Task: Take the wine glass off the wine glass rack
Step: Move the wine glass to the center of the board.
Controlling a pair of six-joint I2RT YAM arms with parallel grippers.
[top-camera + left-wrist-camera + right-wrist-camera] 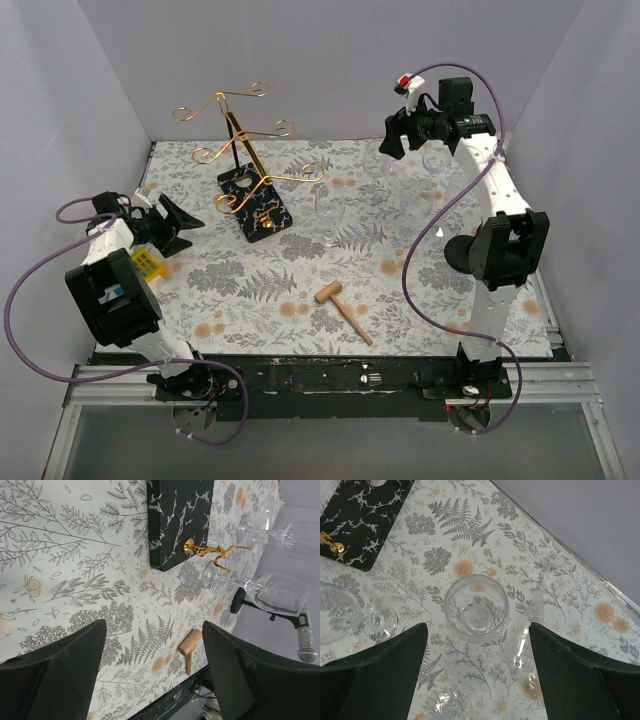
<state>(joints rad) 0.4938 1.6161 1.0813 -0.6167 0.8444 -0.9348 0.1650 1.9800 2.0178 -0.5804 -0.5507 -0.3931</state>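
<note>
The wine glass rack [243,150] is a gold wire stand with curled arms on a black base [255,205], at the back left; its arms look bare. Its base [177,520] and one gold arm also show in the left wrist view. A clear wine glass [330,212] stands upright just right of the rack. My right gripper [393,140] is open and hovers above several other upright glasses; one glass [476,605] lies right under the open jaws [477,627]. My left gripper [185,225] is open and empty, low at the left, facing the rack [152,625].
A wooden mallet [342,310] lies on the floral cloth near the front middle and shows in the left wrist view [189,650]. A yellow object [150,263] sits by the left arm. Grey walls close in the back and both sides.
</note>
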